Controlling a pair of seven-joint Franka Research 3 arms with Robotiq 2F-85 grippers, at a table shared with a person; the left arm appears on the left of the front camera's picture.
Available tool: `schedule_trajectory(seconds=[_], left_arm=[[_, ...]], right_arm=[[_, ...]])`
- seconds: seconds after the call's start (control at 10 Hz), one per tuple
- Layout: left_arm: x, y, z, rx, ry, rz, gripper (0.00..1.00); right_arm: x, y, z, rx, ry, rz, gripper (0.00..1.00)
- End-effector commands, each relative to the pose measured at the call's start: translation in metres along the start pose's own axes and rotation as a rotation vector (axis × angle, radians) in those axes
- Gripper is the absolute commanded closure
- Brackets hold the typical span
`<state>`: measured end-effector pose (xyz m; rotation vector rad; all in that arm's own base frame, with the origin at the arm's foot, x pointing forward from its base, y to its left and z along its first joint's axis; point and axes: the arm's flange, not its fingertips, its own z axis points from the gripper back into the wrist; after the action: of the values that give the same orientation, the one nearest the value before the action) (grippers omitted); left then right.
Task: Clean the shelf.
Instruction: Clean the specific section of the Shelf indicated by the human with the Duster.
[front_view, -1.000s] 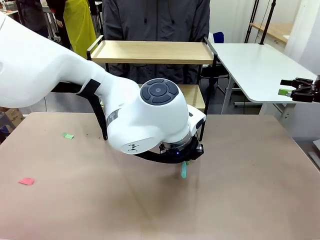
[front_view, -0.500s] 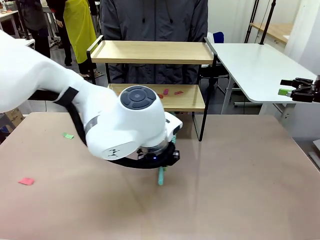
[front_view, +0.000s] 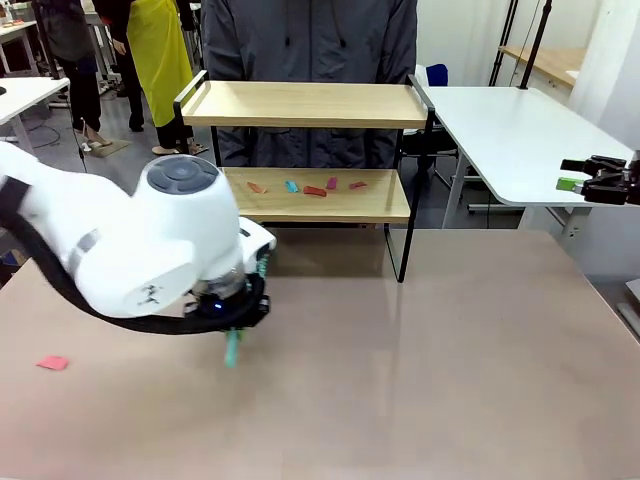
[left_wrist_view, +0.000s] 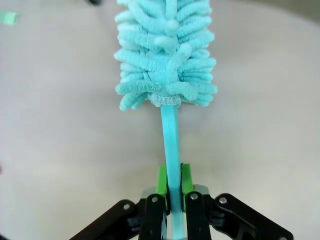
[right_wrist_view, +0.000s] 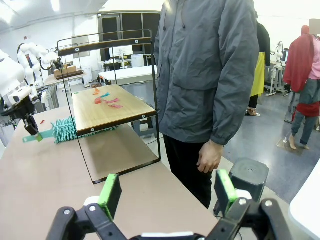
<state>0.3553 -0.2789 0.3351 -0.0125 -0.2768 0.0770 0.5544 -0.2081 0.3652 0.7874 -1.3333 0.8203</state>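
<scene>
Duster (left_wrist_view: 165, 55) handle is pinched by L gripper (left_wrist_view: 171, 182); shelf (front_view: 300, 104) is seen beyond, rightward; R gripper (right_wrist_view: 168, 192) is held wide, empty, farther off.

One shelf (front_view: 300, 104), with two wooden boards; one teal duster (left_wrist_view: 165, 55); two grippers, the left gripper (left_wrist_view: 173, 176) and the right gripper (right_wrist_view: 168, 191); seven paper scraps counted in all; five of them lie on the shelf's lower board: one orange scrap (front_view: 257, 187), one teal scrap (front_view: 291, 186), one red scrap (front_view: 315, 191), one pink scrap (front_view: 332, 183) and a second red scrap (front_view: 358, 185); two lie on the tan table (front_view: 450, 380): one pink-red scrap (front_view: 52, 363) and one green scrap (left_wrist_view: 7, 18); one white table (front_view: 510, 130) to the right; one person (front_view: 310, 40) in a grey jacket just behind the shelf.
</scene>
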Motion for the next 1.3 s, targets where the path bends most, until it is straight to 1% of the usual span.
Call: schedule_trajectory(seconds=[0.0, 0.1, 0.2, 0.3, 0.4, 0.5, 0.6, 0.8, 1.0, 1.1, 1.2], left_arm=[[0.010, 0.036, 0.021, 0.112, 0.023, 0.026, 0.87], [0.012, 0.042, 0.030, 0.158, 0.002, 0.043, 0.87], [0.014, 0.041, 0.043, 0.164, -0.034, 0.035, 0.87], [0.012, 0.033, 0.053, 0.067, -0.060, 0.001, 0.87], [0.017, 0.041, 0.029, 0.119, -0.001, 0.035, 0.87], [0.017, 0.041, 0.029, 0.119, -0.001, 0.035, 0.87], [0.015, 0.033, 0.045, 0.102, -0.037, 0.012, 0.87], [0.014, 0.036, 0.072, -0.063, -0.092, -0.049, 0.87], [0.009, 0.045, 0.095, -0.201, -0.105, -0.151, 0.87], [0.006, 0.046, 0.104, -0.258, -0.085, -0.235, 0.87], [0.002, 0.050, 0.111, -0.287, -0.028, -0.336, 0.87]], right_arm=[[0.006, 0.001, -0.002, -0.010, 0.004, -0.012, 0.00], [0.006, 0.001, -0.002, -0.010, 0.004, -0.012, 0.00], [0.006, 0.001, -0.002, -0.010, 0.004, -0.012, 0.00], [0.006, 0.001, -0.002, -0.010, 0.004, -0.012, 0.00], [0.006, 0.001, -0.002, -0.010, 0.004, -0.012, 0.00], [0.006, 0.001, -0.002, -0.010, 0.004, -0.012, 0.00], [0.006, 0.001, -0.002, -0.010, 0.004, -0.012, 0.00], [0.006, 0.001, -0.002, -0.010, 0.004, -0.012, 0.00], [0.006, 0.001, -0.002, -0.010, 0.004, -0.012, 0.00], [0.006, 0.001, -0.002, -0.010, 0.004, -0.012, 0.00], [0.006, 0.001, -0.002, -0.010, 0.004, -0.012, 0.00]])
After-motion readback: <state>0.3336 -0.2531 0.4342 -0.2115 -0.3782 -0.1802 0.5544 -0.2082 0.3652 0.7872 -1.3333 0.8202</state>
